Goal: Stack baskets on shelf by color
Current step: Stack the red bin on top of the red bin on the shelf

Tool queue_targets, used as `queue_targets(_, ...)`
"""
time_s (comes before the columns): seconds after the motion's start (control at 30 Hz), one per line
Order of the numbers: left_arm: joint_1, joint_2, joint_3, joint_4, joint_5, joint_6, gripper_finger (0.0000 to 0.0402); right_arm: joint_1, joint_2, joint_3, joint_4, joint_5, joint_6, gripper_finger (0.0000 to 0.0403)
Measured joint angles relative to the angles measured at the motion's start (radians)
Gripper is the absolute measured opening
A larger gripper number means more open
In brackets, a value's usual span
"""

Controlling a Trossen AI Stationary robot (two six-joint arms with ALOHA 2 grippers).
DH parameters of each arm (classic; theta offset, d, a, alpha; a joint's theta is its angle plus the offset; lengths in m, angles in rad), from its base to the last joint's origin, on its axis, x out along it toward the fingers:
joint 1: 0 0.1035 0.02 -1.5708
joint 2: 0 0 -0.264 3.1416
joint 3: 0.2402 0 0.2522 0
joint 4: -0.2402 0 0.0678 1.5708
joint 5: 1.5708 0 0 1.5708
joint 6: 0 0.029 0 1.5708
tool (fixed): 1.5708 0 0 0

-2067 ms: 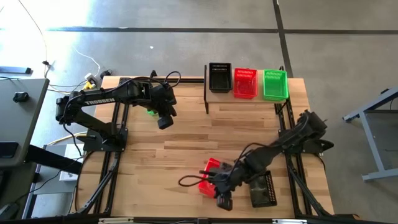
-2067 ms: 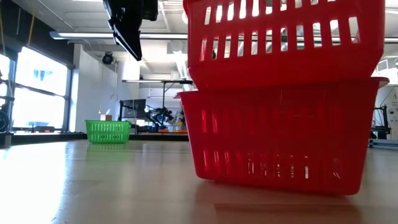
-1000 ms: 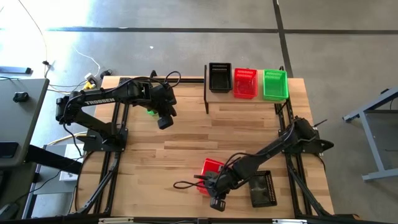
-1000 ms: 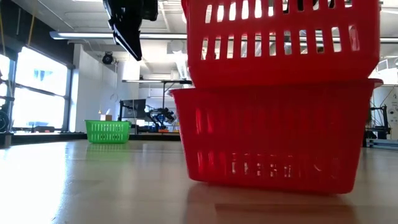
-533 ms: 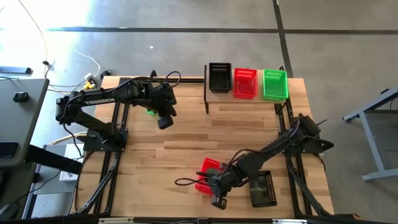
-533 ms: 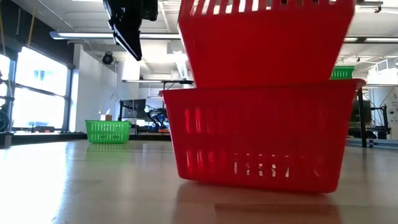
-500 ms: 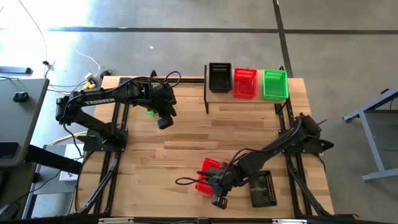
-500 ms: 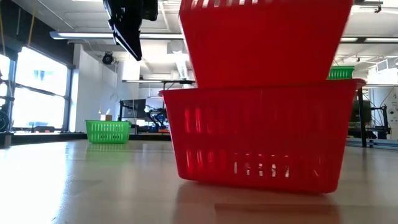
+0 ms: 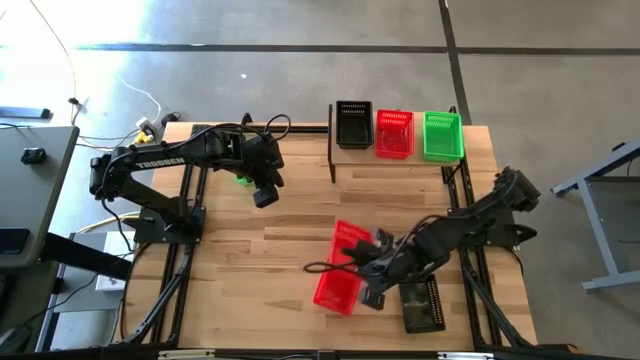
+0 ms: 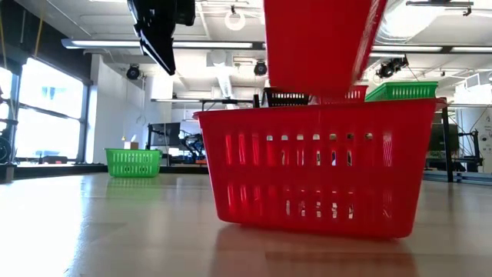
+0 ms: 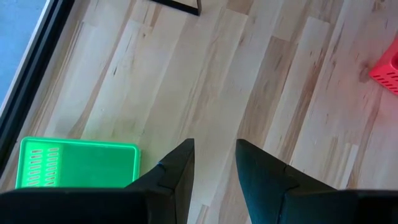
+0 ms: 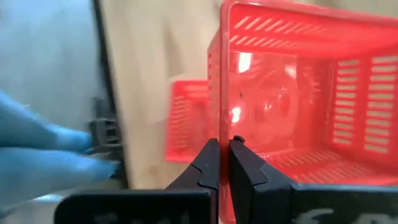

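Lifted red basket rose off its mate, pinched at its wall by right gripper; shelf lay toward one o'clock, right arm nearer.

The wooden tabletop stands on a grey concrete floor crossed by dark seam lines; to the tabletop's left sits a dark desk, with white cables trailing on the floor beyond its far-left corner; to its right stands a grey metal frame. Seen level across the tabletop, tall bright windows fill the left wall; a white ceiling carries beams and pipes; cluttered workbenches line the back of the room.
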Motion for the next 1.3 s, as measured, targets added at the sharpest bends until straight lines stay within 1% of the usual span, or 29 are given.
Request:
queue_targets(0.2, 0.0, 0.0, 0.0, 0.0, 0.0, 0.0, 0.0107, -0.011, -0.092, 0.0, -0.16, 0.176, -0.116, 0.0)
queue_targets(0.37, 0.0, 0.0, 0.0, 0.0, 0.0, 0.0, 0.0107, -0.047, -0.169, 0.0, -0.306, 0.305, -0.263, 0.0)
queue_targets(0.5, 0.0, 0.0, 0.0, 0.0, 0.0, -0.012, 0.0107, -0.111, -0.23, 0.0, -0.399, 0.366, -0.405, 0.0)
queue_targets(0.67, 0.0, 0.0, 0.0, 0.0, -0.002, -0.032, 0.0107, -0.232, -0.298, 0.0, -0.483, 0.43, -0.595, 0.0)
queue_targets(0.9, 0.0, 0.0, 0.0, 0.0, -0.003, -0.081, 0.0107, -0.454, -0.352, 0.0, -0.521, 0.434, -0.853, 0.0)
queue_targets(1.03, 0.0, 0.0, 0.0, 0.003, -0.003, -0.08, 0.0107, -0.59, -0.355, 0.0, -0.521, 0.423, -0.947, 0.0)
queue_targets(1.17, 0.0, 0.0, 0.0, 0.01, -0.003, -0.08, 0.0107, -0.715, -0.354, -0.003, -0.516, 0.346, -0.991, 0.0)
queue_targets(1.3, 0.0, 0.0, 0.0, 0.027, -0.002, -0.08, 0.0107, -0.804, -0.354, -0.003, -0.495, 0.284, -1.017, 0.0)
